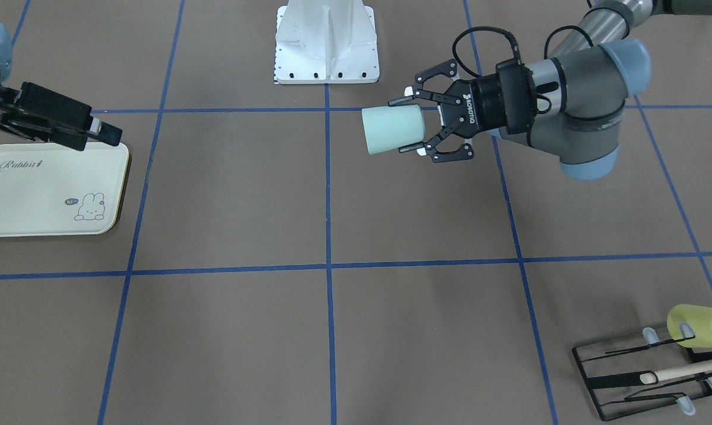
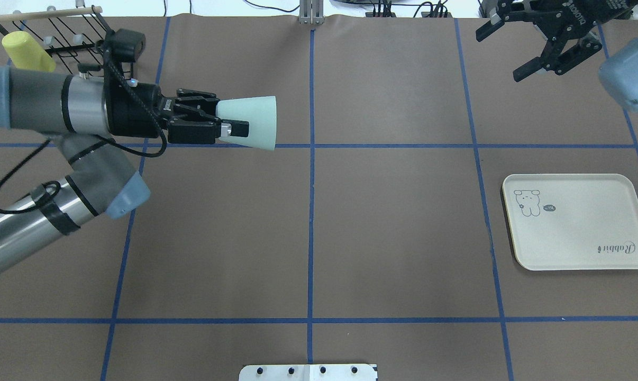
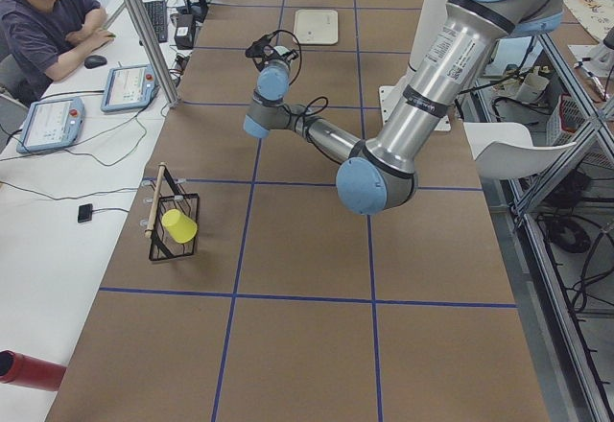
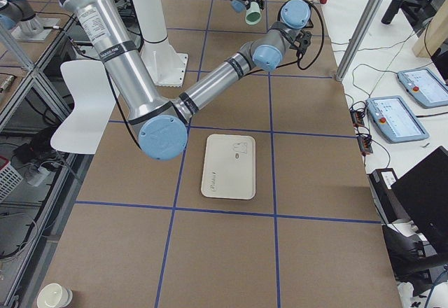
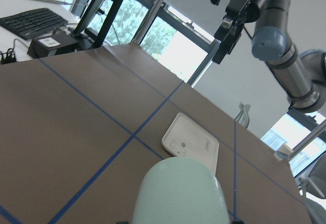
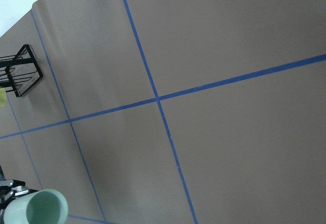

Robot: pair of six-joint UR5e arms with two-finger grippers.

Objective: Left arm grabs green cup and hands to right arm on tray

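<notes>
My left gripper [image 1: 404, 125] is shut on the pale mint-green cup [image 1: 391, 130]. It holds the cup on its side above the table, with the open end pointing toward the right arm's side. In the overhead view the cup [image 2: 253, 123] sits in the left gripper [image 2: 234, 114], left of the centre line. My right gripper [image 2: 507, 50] hangs open and empty above the far right of the table, beyond the cream "Rabbit" tray [image 2: 575, 222]. The tray [image 1: 43, 189] holds nothing. The left wrist view shows the cup [image 5: 178, 193], the tray [image 5: 191, 145] and the right gripper [image 5: 229, 20].
A black wire rack [image 1: 645, 378] stands at the table's far left corner, with a yellow-green cup [image 1: 701, 324] and a wooden stick [image 1: 686, 370] on it. The robot's white base [image 1: 326, 41] is at the table's near edge. A person [image 3: 43, 19] sits at the side desk.
</notes>
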